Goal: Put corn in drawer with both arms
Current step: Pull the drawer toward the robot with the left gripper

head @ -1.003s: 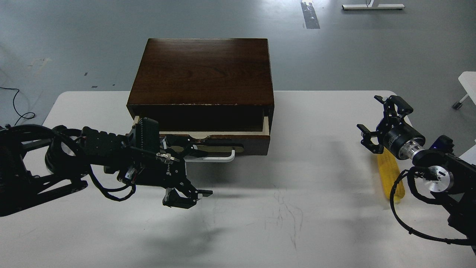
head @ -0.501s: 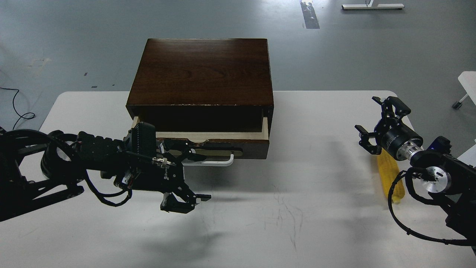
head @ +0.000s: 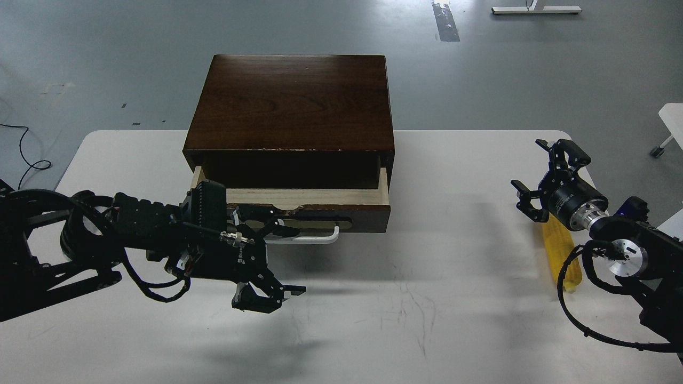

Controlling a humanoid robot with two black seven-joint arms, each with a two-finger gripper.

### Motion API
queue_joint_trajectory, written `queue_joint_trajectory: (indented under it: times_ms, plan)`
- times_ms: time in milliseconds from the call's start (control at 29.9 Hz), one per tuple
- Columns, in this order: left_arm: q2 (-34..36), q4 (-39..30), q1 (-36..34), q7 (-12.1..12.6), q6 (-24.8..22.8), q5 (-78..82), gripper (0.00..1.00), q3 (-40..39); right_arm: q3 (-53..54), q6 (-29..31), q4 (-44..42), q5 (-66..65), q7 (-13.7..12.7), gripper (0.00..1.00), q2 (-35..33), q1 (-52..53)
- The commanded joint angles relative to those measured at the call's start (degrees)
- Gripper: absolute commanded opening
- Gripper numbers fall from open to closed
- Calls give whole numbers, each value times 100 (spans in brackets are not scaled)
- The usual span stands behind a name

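Note:
The dark brown wooden box [head: 291, 101] stands at the table's back middle. Its drawer [head: 368, 217] is pulled partly out, showing a pale wood rim. My left gripper [head: 275, 261] is open; its upper finger [head: 267, 223] lies against the left part of the white bar handle [head: 320, 238], and its lower finger [head: 267, 298] hangs over the table in front. The yellow corn [head: 560, 250] lies on the table at the far right, partly hidden under my right arm. My right gripper [head: 545, 177] is open and empty, just above and behind the corn's far end.
The white table [head: 427, 298] has faint scratch marks at its front middle. Its right edge runs close behind the right arm. A black cable loops from the right arm [head: 619, 250] past the corn's near end. Grey floor lies beyond the table.
The drawer has slid a little further out of the box, with my left gripper drawing back toward me at the handle. The right gripper and the corn have barely moved.

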Motion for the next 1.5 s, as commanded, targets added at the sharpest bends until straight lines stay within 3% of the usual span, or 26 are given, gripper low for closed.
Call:
queue_joint_trajectory:
  times_ms: [0,1471]
  plan:
    - [1,-36,5,-1,-1,2,98,-6,9,0,-1,0,0,100,1,-3]
    - [387,-440,146,-1,-1,2,98,-7,62,9,-71,0,-9,100,1,49]
